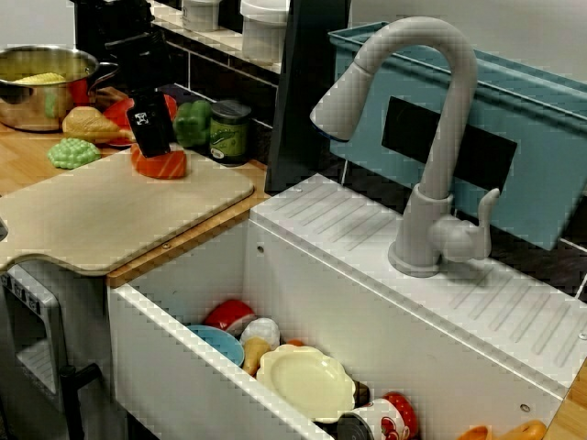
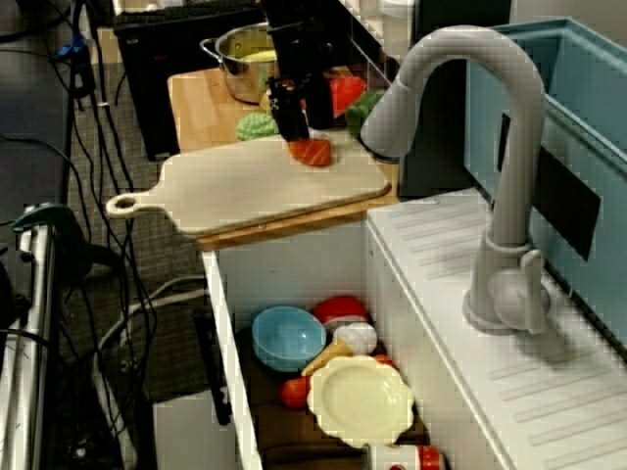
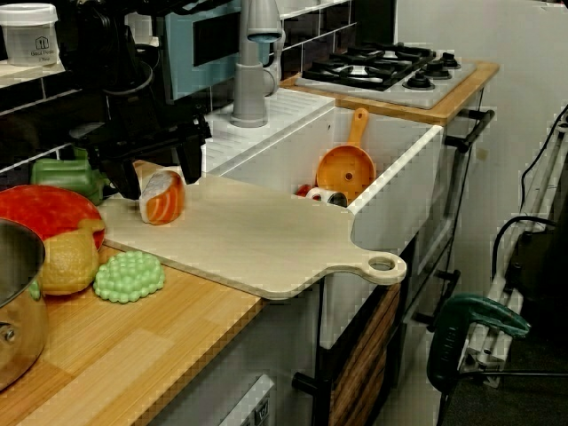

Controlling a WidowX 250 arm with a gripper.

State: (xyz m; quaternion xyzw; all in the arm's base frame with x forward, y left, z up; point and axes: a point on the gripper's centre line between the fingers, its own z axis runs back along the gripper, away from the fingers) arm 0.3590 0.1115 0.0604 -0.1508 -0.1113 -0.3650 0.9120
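My black gripper (image 1: 152, 154) reaches down over the far corner of a pale cutting board (image 1: 110, 206). Under it an orange-and-white salmon piece (image 1: 163, 165) rests on the board, tilted on its edge. In the view from the counter's end the gripper (image 3: 160, 173) stands astride the salmon piece (image 3: 163, 199), with one finger (image 3: 130, 182) at its left. From above, the gripper (image 2: 294, 132) covers the top of the salmon piece (image 2: 313, 153). Whether the fingers press on it is hidden.
Behind the board lie a green knobbly toy (image 1: 73, 153), a red and a green pepper (image 1: 193, 124), a jar (image 1: 228, 131) and a steel pot (image 1: 41, 87). To the right are a grey faucet (image 1: 431, 137) and a sink (image 1: 183, 367) holding plates, bowls and cans.
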